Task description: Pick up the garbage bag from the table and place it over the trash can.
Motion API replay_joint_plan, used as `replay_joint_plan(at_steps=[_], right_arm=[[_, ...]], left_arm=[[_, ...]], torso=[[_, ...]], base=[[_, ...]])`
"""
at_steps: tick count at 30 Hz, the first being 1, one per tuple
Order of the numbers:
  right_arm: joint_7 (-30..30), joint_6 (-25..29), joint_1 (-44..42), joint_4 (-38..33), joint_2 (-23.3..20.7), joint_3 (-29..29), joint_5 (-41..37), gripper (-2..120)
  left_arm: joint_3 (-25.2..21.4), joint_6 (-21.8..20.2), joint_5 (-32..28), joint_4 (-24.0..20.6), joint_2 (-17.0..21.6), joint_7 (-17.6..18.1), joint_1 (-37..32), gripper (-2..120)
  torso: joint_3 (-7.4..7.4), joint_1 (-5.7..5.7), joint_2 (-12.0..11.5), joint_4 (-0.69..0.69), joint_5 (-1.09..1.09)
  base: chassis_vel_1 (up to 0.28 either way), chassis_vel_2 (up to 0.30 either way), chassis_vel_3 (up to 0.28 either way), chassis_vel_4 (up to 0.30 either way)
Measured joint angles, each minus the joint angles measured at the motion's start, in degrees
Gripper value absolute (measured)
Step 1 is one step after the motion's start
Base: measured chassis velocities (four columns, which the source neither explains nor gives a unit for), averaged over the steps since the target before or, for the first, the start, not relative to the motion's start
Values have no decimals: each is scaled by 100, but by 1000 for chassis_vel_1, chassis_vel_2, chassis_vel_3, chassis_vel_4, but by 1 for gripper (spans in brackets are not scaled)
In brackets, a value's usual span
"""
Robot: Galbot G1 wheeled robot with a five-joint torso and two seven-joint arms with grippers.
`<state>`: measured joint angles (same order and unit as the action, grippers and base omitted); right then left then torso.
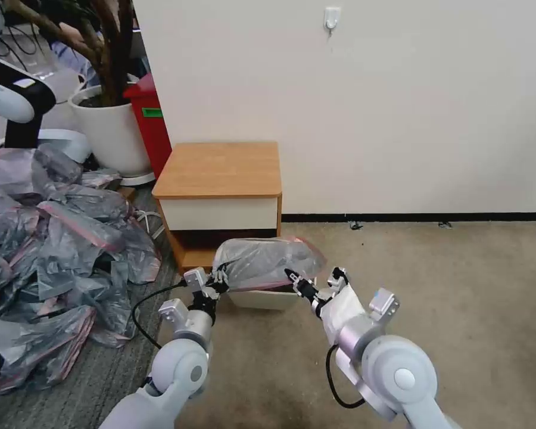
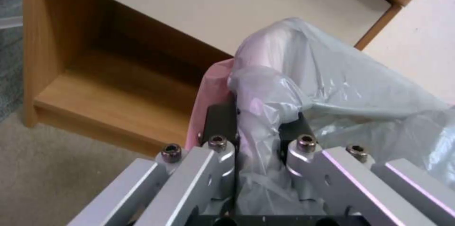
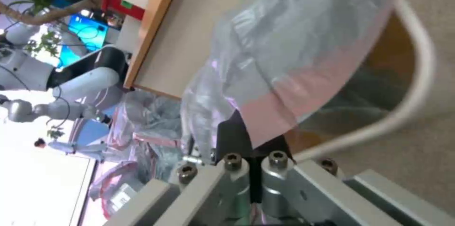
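Observation:
The garbage bag (image 1: pixel 268 261), grey and crinkly with a pink band, is stretched between both grippers just in front of the table (image 1: pixel 220 170). It hangs over the cream trash can (image 1: pixel 262 299), which stands on the carpet below it. My left gripper (image 1: pixel 220 279) is shut on the bag's left end; bunched plastic (image 2: pixel 284 87) sits between its dark fingers (image 2: pixel 221 117). My right gripper (image 1: pixel 292 277) is shut on the pink band (image 3: pixel 303 94) at the bag's right end, close above the can's rolled rim (image 3: pixel 419 76).
A large heap of similar grey-pink bags (image 1: pixel 53 250) covers the floor on the left. Behind it stand a white plant pot (image 1: pixel 110 134) and a red bin (image 1: pixel 152 119). The wall runs behind the table; open carpet (image 1: pixel 458 286) lies to the right.

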<state>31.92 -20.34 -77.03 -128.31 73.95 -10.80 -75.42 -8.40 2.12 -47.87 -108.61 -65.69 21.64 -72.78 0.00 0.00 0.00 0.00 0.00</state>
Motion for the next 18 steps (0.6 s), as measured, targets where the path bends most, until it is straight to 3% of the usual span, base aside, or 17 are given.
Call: replay_joint_plan(at_steps=[10,18], right_arm=[[-119,182,-465,15,54,-112,258,0],[-144,377,-471,601,104,-109,527,0]], left_arm=[[-65,11,-237,-97,-2,149,27,9],[-109,-7,-486,-316,33,186,-40,9]], torso=[[0,0,0,-1,0],[0,0,0,0,0]], base=[[0,0,0,0],[0,0,0,0]])
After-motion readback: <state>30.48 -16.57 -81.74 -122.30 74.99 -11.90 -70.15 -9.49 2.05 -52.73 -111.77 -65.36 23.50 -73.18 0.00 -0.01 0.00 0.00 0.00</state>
